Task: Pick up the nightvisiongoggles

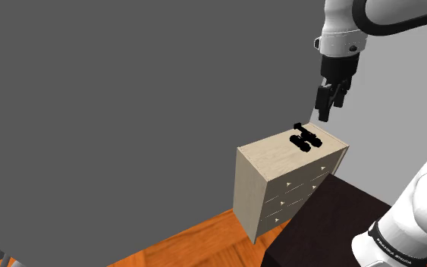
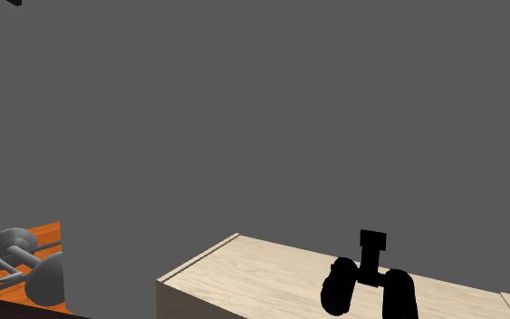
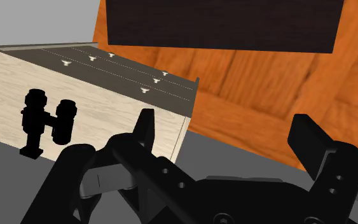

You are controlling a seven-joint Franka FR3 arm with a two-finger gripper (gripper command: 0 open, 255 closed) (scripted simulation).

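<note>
Item 1, nearest you: the dark stand [image 1: 333,227], carrying the white arm [image 1: 420,212].

Item 2: the gripper [image 1: 330,115], pointing down, above the chest of drawers [image 1: 276,163] and just off to the shoulder view's right of the target. In the wrist view its fingers [image 3: 147,127] stand apart with nothing between them, which suits an approach rather than a lift.

Item 3, your target: the black binoculars [image 1: 306,139]. They lie on the chest's top, close to its back edge and well away from the drawer-front edge. The two tubes lie side by side and a small block juts out between them. They sit free, nothing touching them, so you can likely descend from above.

Item 4: the orange plank floor [image 1: 196,243] under the chest.

Item 5, farthest: the plain grey wall [image 1: 128,98]. In the second exterior view, unidentified grey shapes [image 2: 26,263] lie on the floor.
</note>
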